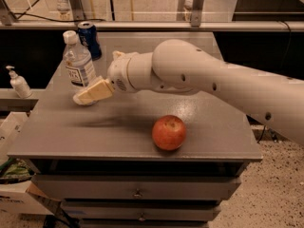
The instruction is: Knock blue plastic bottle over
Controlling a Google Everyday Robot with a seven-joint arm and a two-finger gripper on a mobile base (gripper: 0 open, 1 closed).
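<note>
The blue plastic bottle (78, 63) stands upright near the left edge of the grey table (118, 127); it is clear with a white cap and a white label. My gripper (90, 93) reaches in from the right on the white arm (190, 75). Its cream fingers (97, 90) lie right in front of the bottle's lower part and overlap its base. I cannot see whether they touch it.
A dark blue soda can (89, 39) stands just behind the bottle. A red apple (169, 132) lies near the table's front edge. A small white pump bottle (19, 82) stands on a lower shelf to the left. Drawers sit under the tabletop.
</note>
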